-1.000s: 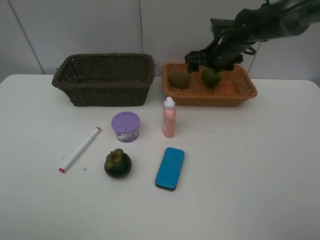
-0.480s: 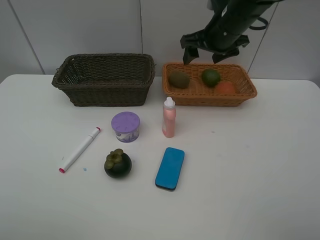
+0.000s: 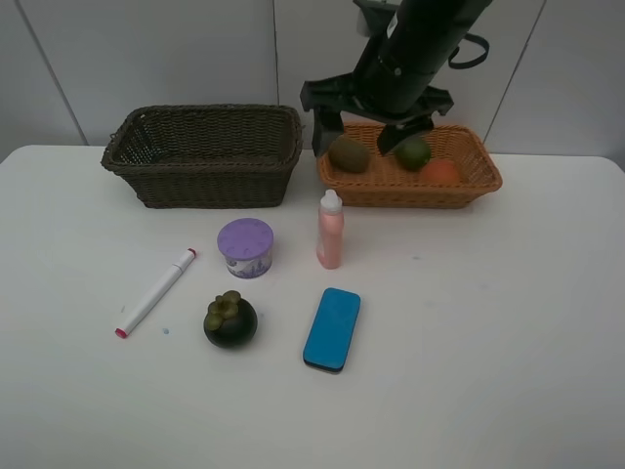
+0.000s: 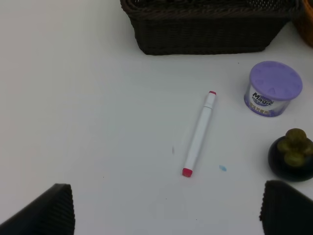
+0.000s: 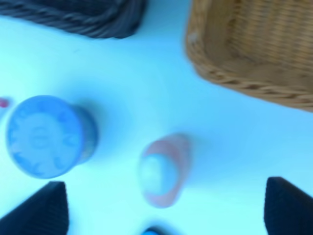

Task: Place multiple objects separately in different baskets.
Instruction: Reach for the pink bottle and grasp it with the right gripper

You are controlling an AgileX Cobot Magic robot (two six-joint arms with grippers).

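The right arm [image 3: 420, 49], which a second ago was low among the fruit, is being swung up and away from the light orange-tan basket [image 3: 410, 193], out past its front corner toward the pink bottle [image 3: 330, 233], now framed almost directly beneath the right jaws in the right wrist view; those jaws are being held spread and empty; the kiwi [image 3: 349, 154], lime [image 3: 414, 152] and orange-red fruit [image 3: 441, 172] are being left lying inside that basket, so that placing is being judged finished and the bottle the likely next pick; nothing is being shown in the dark brown basket [image 3: 205, 166]; the purple-lidded tub [image 3: 245, 247], white marker [image 3: 156, 291], mangosteen [image 3: 230, 319] and blue block [image 3: 332, 328] are being left on the bench [image 3: 488, 322]; the left jaws are being held spread wide above the marker, gripping nothing.
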